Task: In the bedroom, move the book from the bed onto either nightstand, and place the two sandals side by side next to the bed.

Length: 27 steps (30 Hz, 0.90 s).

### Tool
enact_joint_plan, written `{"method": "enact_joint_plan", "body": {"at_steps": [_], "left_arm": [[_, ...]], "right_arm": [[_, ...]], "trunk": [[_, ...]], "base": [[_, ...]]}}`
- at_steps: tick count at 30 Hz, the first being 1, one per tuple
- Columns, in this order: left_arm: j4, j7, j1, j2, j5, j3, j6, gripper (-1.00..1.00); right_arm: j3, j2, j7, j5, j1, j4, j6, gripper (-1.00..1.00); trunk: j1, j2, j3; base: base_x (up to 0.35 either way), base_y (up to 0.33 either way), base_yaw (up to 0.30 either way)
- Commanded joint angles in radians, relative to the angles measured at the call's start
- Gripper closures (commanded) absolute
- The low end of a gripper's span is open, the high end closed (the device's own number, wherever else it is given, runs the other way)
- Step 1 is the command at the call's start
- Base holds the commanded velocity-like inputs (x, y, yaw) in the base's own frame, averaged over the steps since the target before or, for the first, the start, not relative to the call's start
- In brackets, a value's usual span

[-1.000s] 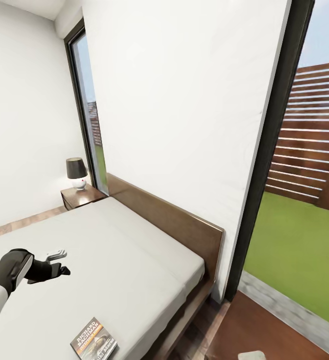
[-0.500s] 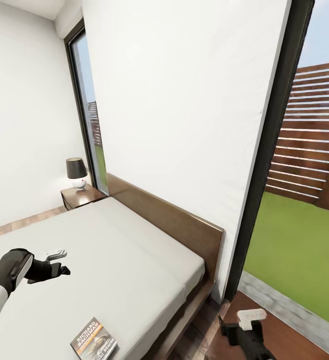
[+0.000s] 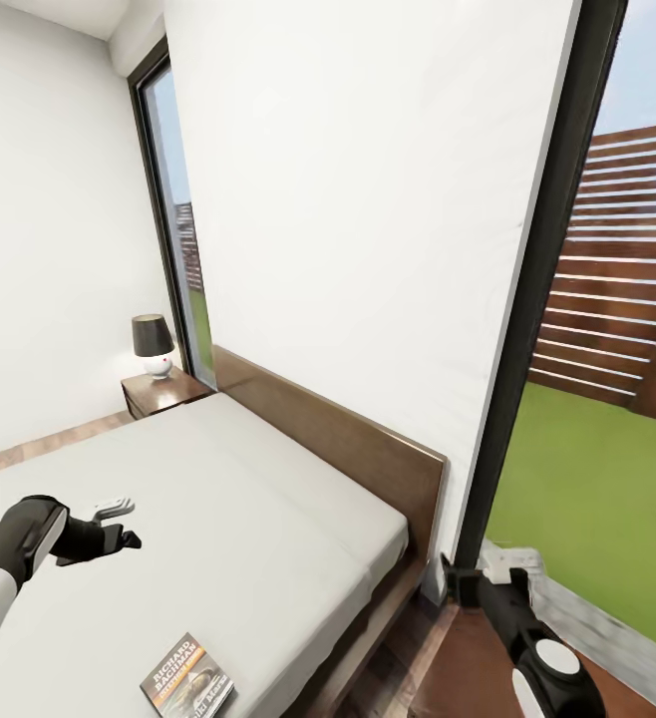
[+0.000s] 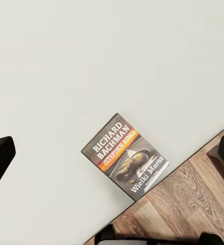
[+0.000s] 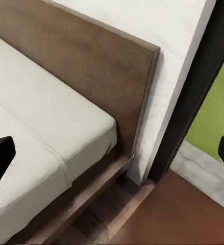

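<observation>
You're on the book step, and nothing is in hand yet. Your left tool [image 3: 109, 524] hangs over the mattress of the bed [image 3: 268, 499] with its fingers spread and empty; in its wrist view the book [image 4: 125, 155] lies flat between and ahead of the two fingers, below the tool, close to the mattress edge with plank floor just past it. From the head view, the book [image 3: 186, 680] sits nearer you than the left tool. I judge the next move calls for bringing that tool back and down over the cover, then closing on its thin edge.

Your right tool [image 3: 478, 581] is raised beside the foot of the headboard, open and holding nothing.

The nightstand [image 3: 164, 391], with a lamp [image 3: 154, 345] on its surface, stands well beyond the left tool. White walls, tall dark-framed windows, grass and a slatted fence outside.
</observation>
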Motion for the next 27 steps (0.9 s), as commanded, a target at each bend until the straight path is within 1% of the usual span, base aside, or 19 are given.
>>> {"method": "enact_joint_plan", "body": {"at_steps": [1,4,5,8,11,16,17,20,21,24,27], "left_arm": [[-0.001,-0.008,-0.001,-0.001,-0.011,0.007,0.006,-1.0],[-0.001,-0.008,0.0,-0.002,-0.01,0.007,0.01,-1.0],[-0.001,-0.008,0.0,-0.002,-0.01,0.007,0.01,-1.0],[-0.001,-0.008,0.0,-0.003,-0.01,0.008,0.011,-1.0],[-0.001,-0.008,0.0,-0.005,-0.01,0.009,0.011,-1.0],[-0.001,-0.008,0.0,-0.007,-0.01,0.009,0.012,-1.0],[-0.001,-0.008,0.0,-0.007,-0.01,0.009,0.012,-1.0],[-0.001,-0.008,0.001,-0.007,-0.009,0.008,0.013,-1.0],[-0.001,-0.008,0.001,-0.007,-0.009,0.008,0.013,-1.0],[-0.002,-0.008,0.0,-0.007,-0.009,0.007,0.013,-1.0],[-0.005,-0.008,0.0,-0.007,-0.008,0.007,0.013,-1.0]], "right_arm": [[0.009,0.005,-0.01,-0.009,-0.019,-0.004,0.005,-1.0],[0.023,0.027,-0.011,-0.008,-0.068,-0.01,0.008,-1.0],[0.023,0.027,-0.011,-0.008,-0.068,-0.01,0.008,-1.0],[0.032,0.042,-0.013,-0.007,-0.112,-0.012,0.009,-1.0],[0.038,0.051,-0.014,-0.007,-0.144,-0.014,0.006,-1.0],[0.053,0.065,-0.012,-0.008,-0.221,-0.015,-0.006,-1.0],[0.053,0.065,-0.012,-0.008,-0.221,-0.015,-0.006,-1.0],[0.066,0.082,-0.012,-0.008,-0.26,-0.015,-0.009,-1.0],[0.066,0.082,-0.012,-0.008,-0.26,-0.015,-0.009,-1.0],[0.075,0.101,-0.012,-0.008,-0.283,-0.016,-0.012,-1.0],[0.097,0.126,-0.012,-0.008,-0.291,-0.016,-0.021,-1.0]], "trunk": [[0.0,-0.002,-0.002],[0.0,-0.002,-0.002],[0.0,-0.002,-0.002],[0.0,-0.002,-0.002],[0.0,-0.002,-0.002],[0.0,-0.002,-0.002],[0.0,-0.002,-0.002],[0.0,-0.002,-0.002],[0.0,-0.002,-0.002],[0.0,-0.002,-0.002],[0.0,-0.002,-0.002]], "base": [[0.0,0.0,0.0],[0.0,0.0,0.0],[0.0,0.0,0.0],[0.0,0.0,0.0],[0.0,0.0,0.0],[0.0,0.0,0.0],[0.0,0.0,0.0],[0.0,0.0,0.0],[0.0,0.0,0.0],[0.0,0.0,0.0],[0.0,0.0,0.0]]}}
